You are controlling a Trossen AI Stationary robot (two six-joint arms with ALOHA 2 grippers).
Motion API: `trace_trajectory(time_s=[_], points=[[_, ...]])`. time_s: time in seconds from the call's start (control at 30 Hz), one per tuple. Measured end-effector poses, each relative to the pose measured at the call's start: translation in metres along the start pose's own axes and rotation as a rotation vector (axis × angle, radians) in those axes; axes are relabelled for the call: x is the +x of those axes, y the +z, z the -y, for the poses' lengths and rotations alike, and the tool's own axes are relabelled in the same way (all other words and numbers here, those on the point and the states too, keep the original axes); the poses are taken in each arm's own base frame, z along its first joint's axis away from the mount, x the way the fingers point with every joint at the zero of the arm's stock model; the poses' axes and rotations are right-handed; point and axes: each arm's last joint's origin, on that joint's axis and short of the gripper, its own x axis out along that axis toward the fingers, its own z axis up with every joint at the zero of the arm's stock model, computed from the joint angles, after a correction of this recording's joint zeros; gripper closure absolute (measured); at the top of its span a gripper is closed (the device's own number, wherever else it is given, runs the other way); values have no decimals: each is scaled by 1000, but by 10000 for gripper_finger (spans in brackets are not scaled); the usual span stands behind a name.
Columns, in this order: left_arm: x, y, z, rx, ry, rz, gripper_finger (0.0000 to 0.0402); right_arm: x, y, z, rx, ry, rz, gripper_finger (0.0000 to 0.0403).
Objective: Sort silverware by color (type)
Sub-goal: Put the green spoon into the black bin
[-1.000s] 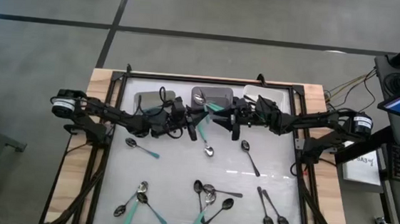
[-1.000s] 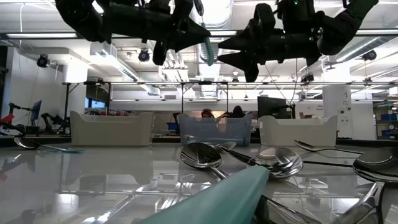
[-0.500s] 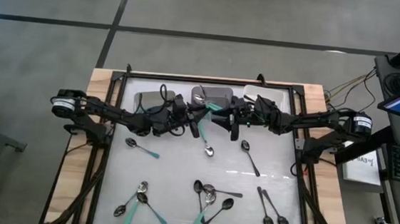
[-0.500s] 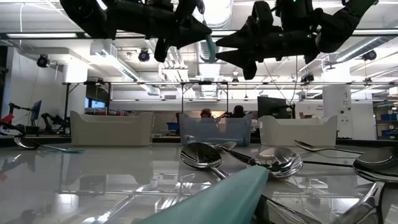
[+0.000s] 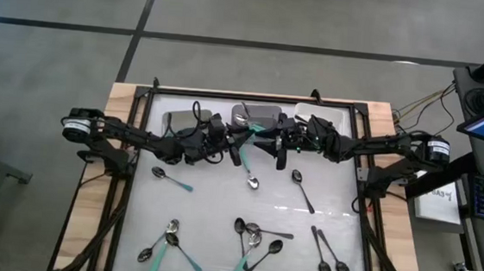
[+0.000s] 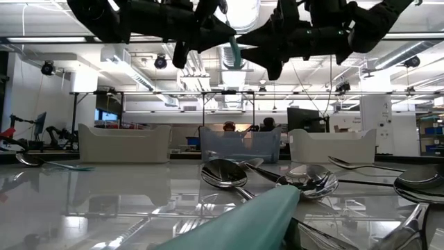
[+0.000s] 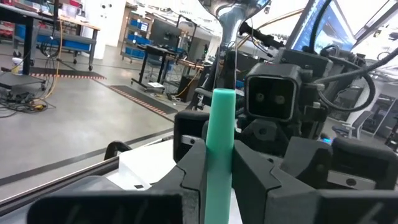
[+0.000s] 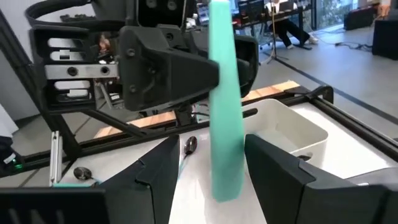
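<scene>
Teal-green handle of a spoon (image 7: 222, 134) stands clamped in the left gripper (image 7: 217, 168); only the right wrist view shows it between the right gripper's (image 8: 214, 168) parted fingers, untouched. Both arms meet, level, above the middle bin (image 5: 261, 114). Other spoons (image 5: 252, 237) lie scattered on the white table (image 5: 219, 203).

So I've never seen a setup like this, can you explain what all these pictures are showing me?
Two robot arms work at a table, filmed from above, from table height, and from each wrist. Small spoons lie scattered on the table; three bins stand along its far edge. Mid-table, above the surface, the left gripper is shut on a teal-handled spoon. The right gripper faces it with fingers open on either side of that same handle, not yet closed. It looks like a handover between arms.
</scene>
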Motion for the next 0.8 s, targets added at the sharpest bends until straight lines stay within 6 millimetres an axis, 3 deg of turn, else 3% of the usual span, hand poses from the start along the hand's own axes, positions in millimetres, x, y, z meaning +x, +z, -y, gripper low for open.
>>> trace_trajectory(time_s=[0.47, 0.8], points=[[0, 1, -1, -2, 1, 7, 365, 6, 2, 0, -30, -80, -30, 235], [1, 1, -2, 1, 6, 2, 365, 30, -3, 4, -44, -90, -37, 253]])
